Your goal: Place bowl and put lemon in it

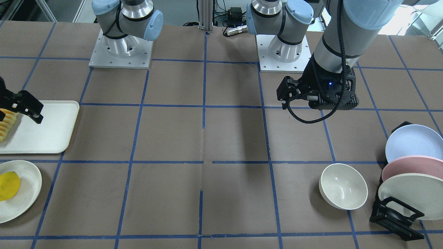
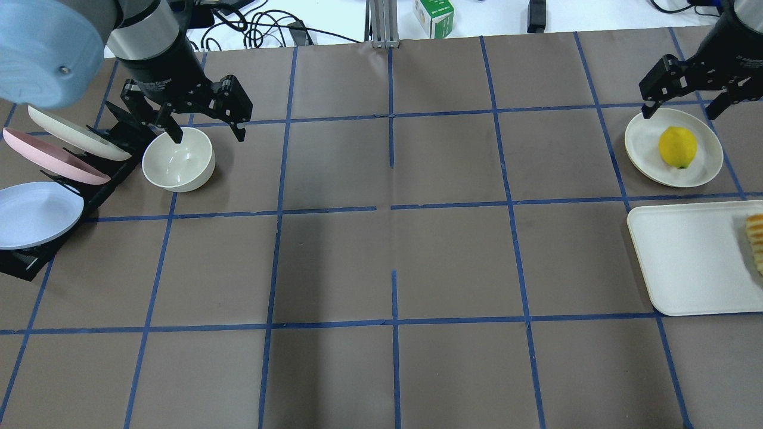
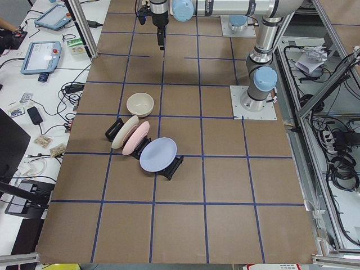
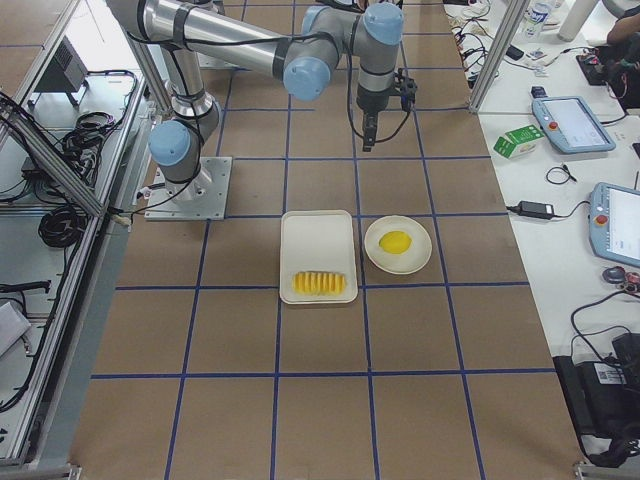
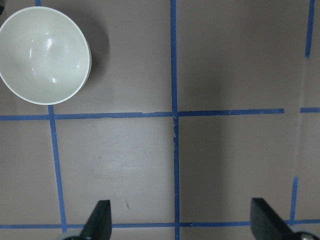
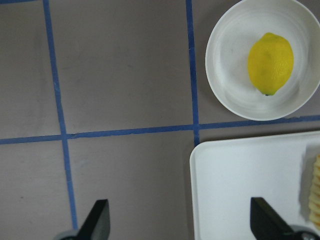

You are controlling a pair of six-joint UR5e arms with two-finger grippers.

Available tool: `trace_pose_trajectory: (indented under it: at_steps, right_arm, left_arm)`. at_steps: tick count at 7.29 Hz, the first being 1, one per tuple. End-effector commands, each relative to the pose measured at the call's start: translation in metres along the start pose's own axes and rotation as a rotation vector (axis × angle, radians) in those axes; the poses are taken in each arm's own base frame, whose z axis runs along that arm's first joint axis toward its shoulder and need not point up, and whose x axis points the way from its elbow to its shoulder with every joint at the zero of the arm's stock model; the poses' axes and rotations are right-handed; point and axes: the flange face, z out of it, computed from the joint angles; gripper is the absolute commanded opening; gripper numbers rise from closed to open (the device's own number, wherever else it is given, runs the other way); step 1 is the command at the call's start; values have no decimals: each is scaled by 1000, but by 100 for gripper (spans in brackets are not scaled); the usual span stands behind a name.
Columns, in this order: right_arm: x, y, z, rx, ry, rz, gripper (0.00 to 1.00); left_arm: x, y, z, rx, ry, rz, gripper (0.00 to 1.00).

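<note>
The cream-white bowl (image 2: pixel 177 159) stands upright and empty on the table beside the dish rack; it also shows in the front view (image 1: pixel 343 186) and at the upper left of the left wrist view (image 5: pixel 45 55). My left gripper (image 2: pixel 208 136) hangs open and empty well above the table, off to one side of the bowl. The yellow lemon (image 2: pixel 678 147) lies on a shallow cream plate (image 2: pixel 644 143); it also shows in the right wrist view (image 6: pixel 270 63). My right gripper (image 2: pixel 679 109) is open and empty, high above the plate's far edge.
A black dish rack (image 2: pixel 27 262) holds a blue plate (image 2: pixel 36 214), a pink plate (image 2: pixel 53 158) and a cream plate (image 2: pixel 77 137) next to the bowl. A cream tray (image 2: pixel 685 262) with a ridged golden bread roll (image 2: pixel 756 238) lies near the lemon's plate.
</note>
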Motion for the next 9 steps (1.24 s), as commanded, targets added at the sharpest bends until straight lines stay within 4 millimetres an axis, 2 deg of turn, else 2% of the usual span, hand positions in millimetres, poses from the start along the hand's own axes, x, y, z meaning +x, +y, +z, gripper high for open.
trace_pose_trajectory:
  at_steps: [1, 2, 3, 5, 6, 7, 8, 9]
  right_arm:
    - [83, -19, 47, -6, -2, -12, 100]
    - [103, -38, 64, 64, 41, -25, 100]
    - [121, -44, 80, 75, 44, -15, 100]
    - [132, -51, 95, 70, 29, 0, 100]
    - [136, -58, 111, 89, 36, -3, 100]
    - [145, -74, 140, 111, 51, -25, 100]
    - [153, -87, 172, 135, 70, -75, 100]
    - [153, -90, 191, 132, 58, -69, 100]
  left_arm:
    - [-1, 6, -3, 9, 0, -2, 100]
    - [-1, 4, -1, 7, 2, -3, 100]
    - [-1, 4, 0, 4, 2, -5, 100]
    - [-2, 3, 0, 4, 2, -8, 100]
    - [-13, -3, 2, 9, 5, -14, 100]
    - [-46, -24, 14, 29, 15, -63, 100]
    - [-86, -48, 37, 32, 20, -74, 100]
    - [-105, -67, 58, 37, 40, -84, 100]
